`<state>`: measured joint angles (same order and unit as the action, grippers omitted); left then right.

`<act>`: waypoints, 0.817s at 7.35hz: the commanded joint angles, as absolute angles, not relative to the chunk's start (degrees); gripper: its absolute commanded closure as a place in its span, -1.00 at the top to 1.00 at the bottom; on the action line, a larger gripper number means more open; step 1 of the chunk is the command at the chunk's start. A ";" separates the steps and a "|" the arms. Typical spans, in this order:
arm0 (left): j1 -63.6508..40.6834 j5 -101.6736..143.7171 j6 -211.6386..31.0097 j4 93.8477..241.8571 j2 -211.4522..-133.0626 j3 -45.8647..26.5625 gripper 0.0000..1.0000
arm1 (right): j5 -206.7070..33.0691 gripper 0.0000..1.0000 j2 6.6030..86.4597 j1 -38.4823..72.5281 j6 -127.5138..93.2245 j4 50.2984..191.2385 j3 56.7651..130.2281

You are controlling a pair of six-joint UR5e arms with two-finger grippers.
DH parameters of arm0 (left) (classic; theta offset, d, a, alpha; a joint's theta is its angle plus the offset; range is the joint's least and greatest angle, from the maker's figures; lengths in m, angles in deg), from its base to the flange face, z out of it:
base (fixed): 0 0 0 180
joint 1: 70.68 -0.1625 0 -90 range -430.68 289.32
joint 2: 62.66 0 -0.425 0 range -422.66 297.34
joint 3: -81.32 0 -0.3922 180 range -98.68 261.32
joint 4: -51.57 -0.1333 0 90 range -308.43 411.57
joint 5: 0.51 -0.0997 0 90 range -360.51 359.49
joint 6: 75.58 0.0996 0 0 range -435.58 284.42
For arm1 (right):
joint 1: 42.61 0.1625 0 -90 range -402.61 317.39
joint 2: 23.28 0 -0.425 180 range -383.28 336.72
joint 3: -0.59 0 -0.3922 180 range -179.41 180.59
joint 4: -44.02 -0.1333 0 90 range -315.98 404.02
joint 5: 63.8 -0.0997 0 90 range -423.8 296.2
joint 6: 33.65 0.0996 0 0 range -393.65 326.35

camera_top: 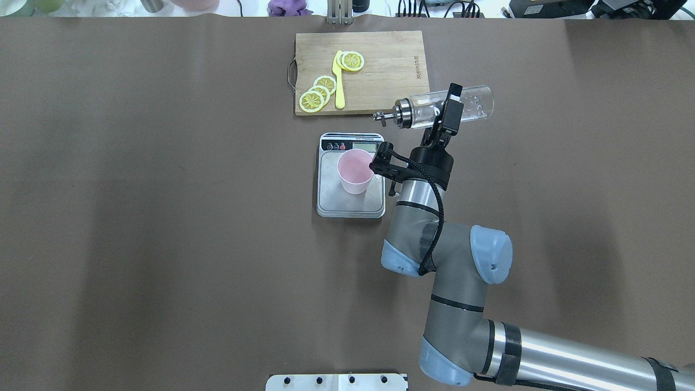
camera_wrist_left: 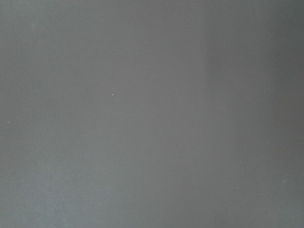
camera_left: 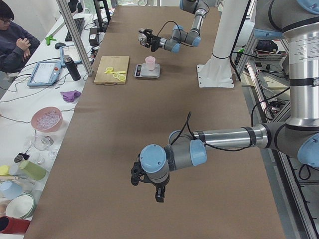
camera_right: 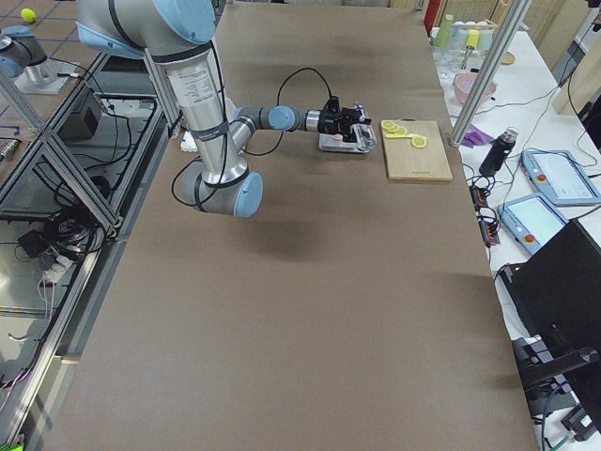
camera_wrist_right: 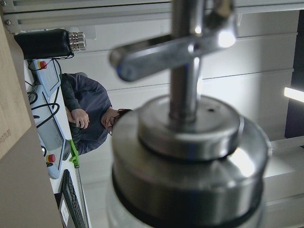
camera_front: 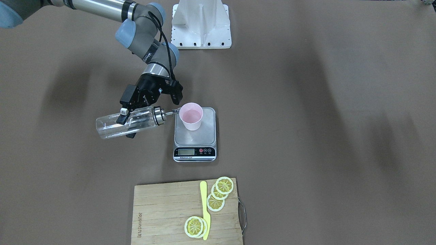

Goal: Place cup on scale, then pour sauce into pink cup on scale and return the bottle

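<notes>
The pale pink cup [camera_front: 191, 115] stands upright on the steel scale [camera_front: 195, 137], toward its robot-side end. My right gripper [camera_front: 126, 126] is shut on the clear glass bottle [camera_front: 112, 126] and holds it nearly level, beside the scale. The thin spout [camera_front: 174, 111] reaches the cup's rim. In the overhead view the bottle [camera_top: 472, 103] lies level in the gripper [camera_top: 446, 111], above and to the right of the cup [camera_top: 354, 171]. The metal cap [camera_wrist_right: 190, 156] fills the right wrist view. My left gripper [camera_left: 158, 193] hangs over bare table far away; I cannot tell if it is open.
A wooden cutting board [camera_front: 163, 211] with lemon slices [camera_front: 219, 194] and a yellow knife [camera_front: 205, 211] lies past the scale on the operators' side. The white arm mount [camera_front: 201, 23] stands at the robot's side. A seated person [camera_left: 15, 40] shows at the far table edge.
</notes>
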<state>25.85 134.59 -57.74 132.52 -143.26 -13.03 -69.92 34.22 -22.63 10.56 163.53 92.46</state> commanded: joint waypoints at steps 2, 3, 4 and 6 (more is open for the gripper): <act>25.82 134.84 -57.74 132.52 -143.26 -12.46 0.96 | -66.97 -1.00 34.64 -21.95 10.56 163.55 92.52; 25.82 134.93 -57.74 132.52 -143.35 -11.85 0.96 | -66.87 -1.00 34.64 -22.04 10.56 163.55 92.52; 25.82 134.93 -57.66 132.52 -143.35 -11.85 0.96 | -66.96 -1.00 34.38 -22.04 10.56 163.55 92.52; 25.82 134.93 -57.74 132.52 -143.35 -11.85 0.96 | -67.05 -1.00 34.29 -22.04 10.48 163.47 92.61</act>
